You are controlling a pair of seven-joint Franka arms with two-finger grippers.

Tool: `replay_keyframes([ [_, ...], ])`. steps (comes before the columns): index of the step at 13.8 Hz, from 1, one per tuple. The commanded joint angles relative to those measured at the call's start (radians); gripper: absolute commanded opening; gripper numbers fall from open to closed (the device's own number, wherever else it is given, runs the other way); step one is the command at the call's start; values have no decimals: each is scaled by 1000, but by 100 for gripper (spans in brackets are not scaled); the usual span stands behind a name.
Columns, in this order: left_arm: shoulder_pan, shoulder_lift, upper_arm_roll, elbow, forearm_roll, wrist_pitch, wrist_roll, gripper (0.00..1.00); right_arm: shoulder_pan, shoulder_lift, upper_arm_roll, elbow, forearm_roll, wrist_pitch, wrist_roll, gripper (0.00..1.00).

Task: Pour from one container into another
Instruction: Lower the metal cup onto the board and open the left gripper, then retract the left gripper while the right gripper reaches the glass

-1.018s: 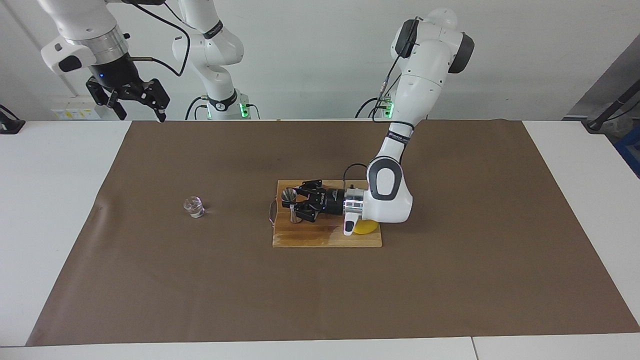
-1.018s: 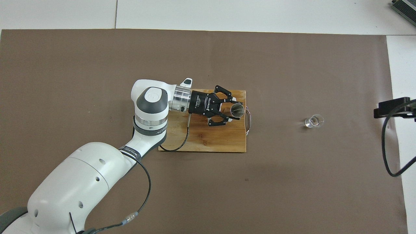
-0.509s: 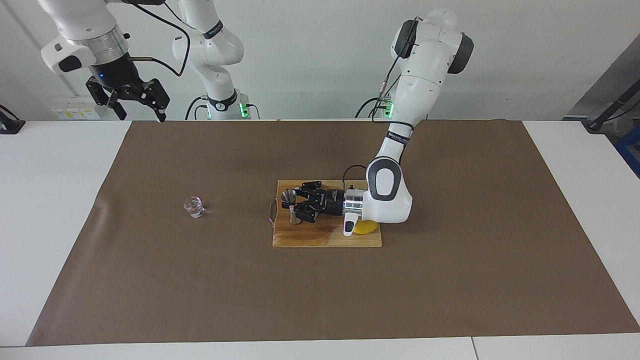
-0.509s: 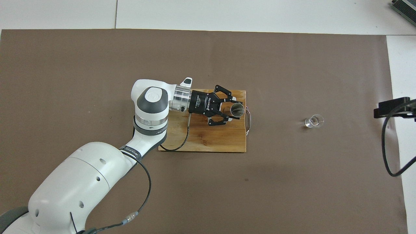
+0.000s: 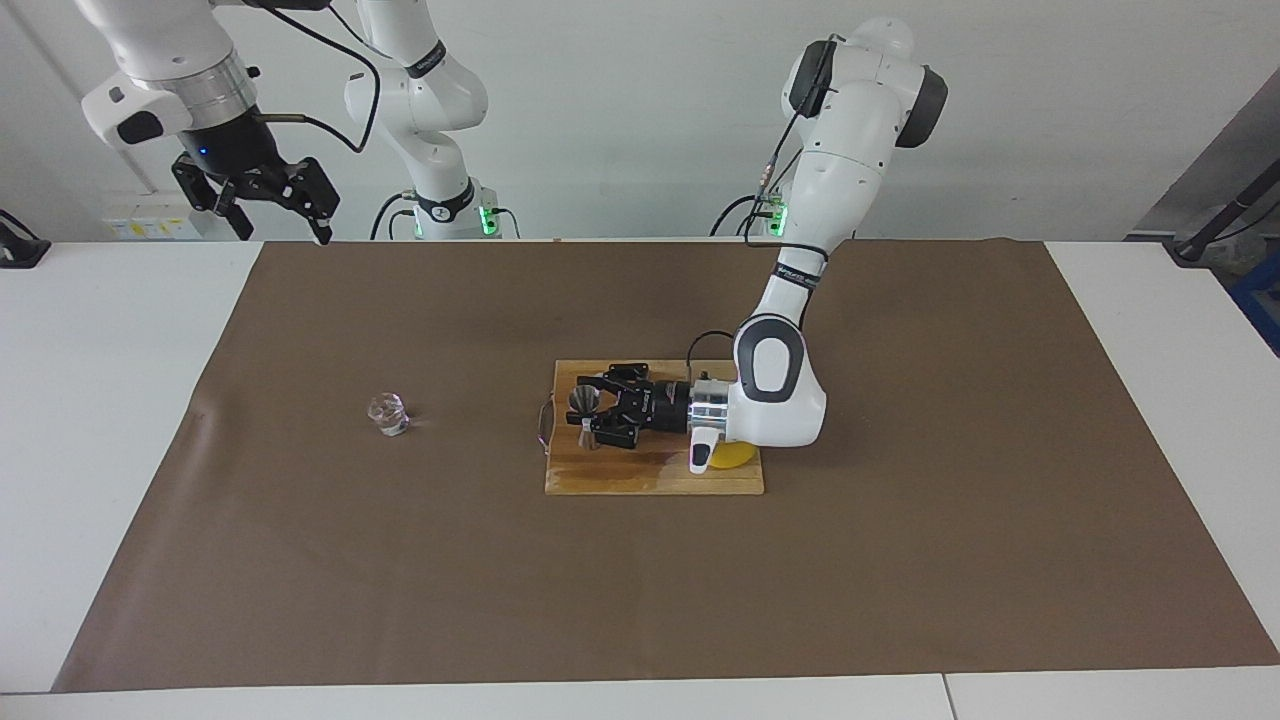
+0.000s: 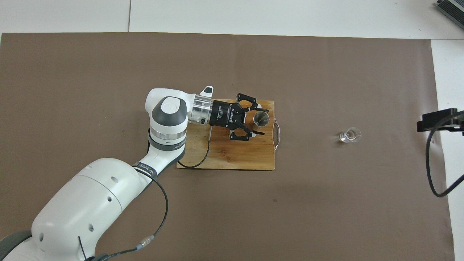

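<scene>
The pouring setup sits on a wide brown paper mat [image 5: 900, 560], and we work down from there. Our left arm lies low over a rectangular slatted wooden cutting board [image 5: 655, 480] at mid-table, where a yellow lemon [image 5: 735, 457] peeks out beneath the wrist. The left gripper [image 6: 258, 119] has its fingers spread apart around the small shiny steel hourglass jigger [image 6: 261, 118], which stands upright on the board's end toward the right arm; the fingers flank it without clamping, as far as we can see. Our right gripper [image 5: 275, 200] waits raised over the middle of the mat's edge at its own end, fingers apart and empty. The squat clear glass cup [image 5: 388, 414] stands alone on the mat, well apart from the board, toward the right arm's end.

We judge the jigger placed and freed; next someone must fetch the cup and bring it over. "ROBOTIQ" is legible on the left gripper's body.
</scene>
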Motion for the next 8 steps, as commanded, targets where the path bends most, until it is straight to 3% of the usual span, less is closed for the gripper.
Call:
replay_keyframes([
  [1, -22, 15, 21, 20, -20, 13, 7, 90, -9, -10, 4, -8, 8, -11, -25, 100],
  [4, -17, 13, 22, 20, -17, 7, -9, 100, -9, -10, 4, -8, 8, -11, -25, 100],
  [8, 1, 9, 41, 26, -15, -18, -49, 100, -9, -10, 4, -8, 8, -11, -25, 100],
])
